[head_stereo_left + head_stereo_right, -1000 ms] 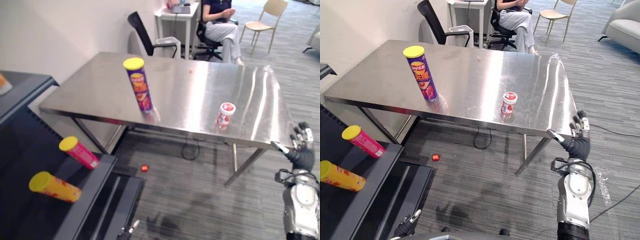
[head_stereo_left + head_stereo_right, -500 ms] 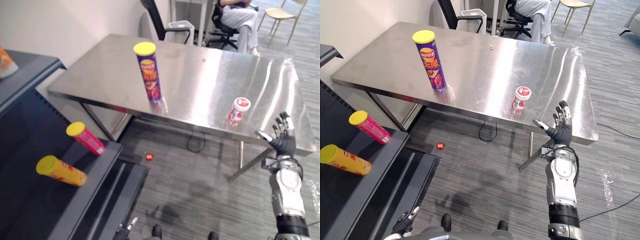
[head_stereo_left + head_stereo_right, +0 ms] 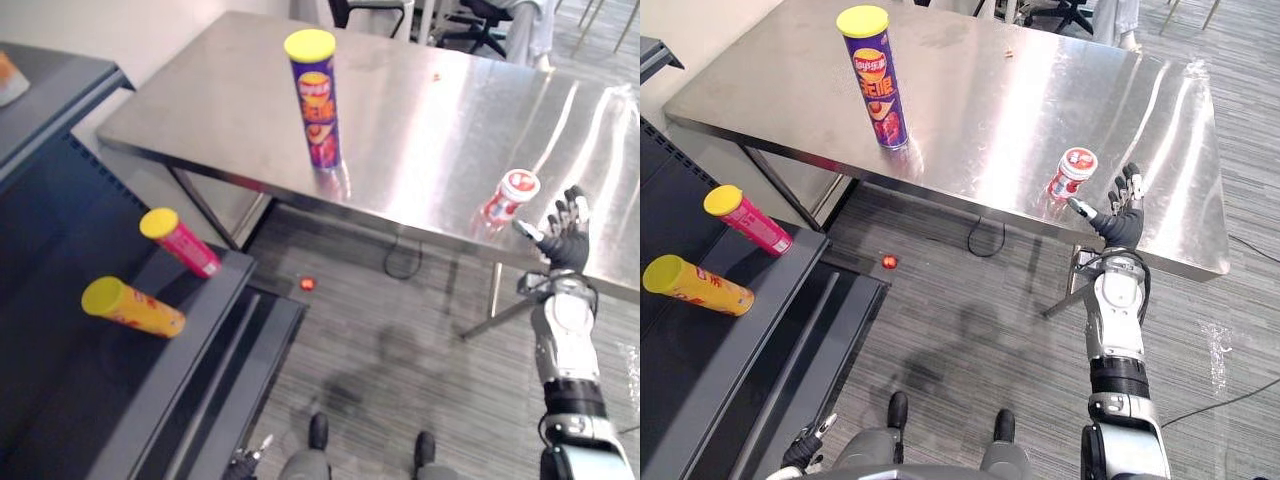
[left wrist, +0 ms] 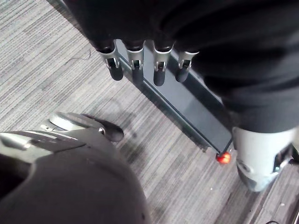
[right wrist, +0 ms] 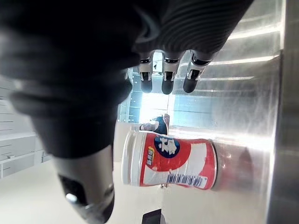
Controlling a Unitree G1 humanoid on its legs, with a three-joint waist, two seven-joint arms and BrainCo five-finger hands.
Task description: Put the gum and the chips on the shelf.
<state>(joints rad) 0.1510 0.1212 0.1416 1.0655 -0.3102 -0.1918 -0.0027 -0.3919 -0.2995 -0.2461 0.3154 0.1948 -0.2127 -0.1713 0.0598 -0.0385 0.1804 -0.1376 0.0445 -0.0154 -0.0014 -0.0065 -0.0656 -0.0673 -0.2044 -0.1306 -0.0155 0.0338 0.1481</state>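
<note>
The gum jar [image 3: 510, 196], red and white with a white lid, stands upright near the front edge of the steel table [image 3: 420, 120]. My right hand [image 3: 562, 235] is open, fingers spread, just right of the jar and not touching it. In the right wrist view the jar [image 5: 170, 158] sits between the straight fingers [image 5: 166, 77] and the thumb [image 5: 88, 186]. The chips can [image 3: 878, 80], purple with a yellow lid, stands upright further left on the table. My left hand [image 4: 135, 60] hangs open, low over the floor.
A dark shelf unit [image 3: 150, 400] stands at the left. A pink can [image 3: 180, 243] and a yellow can [image 3: 130, 308] stand on one of its levels. A small red ball [image 3: 889, 262] lies on the carpet by the shelf's base.
The camera has tilted down and moved closer to the table. My right hand has moved from beside the table's front corner to just right of the gum jar. The cans and jar stay put.
</note>
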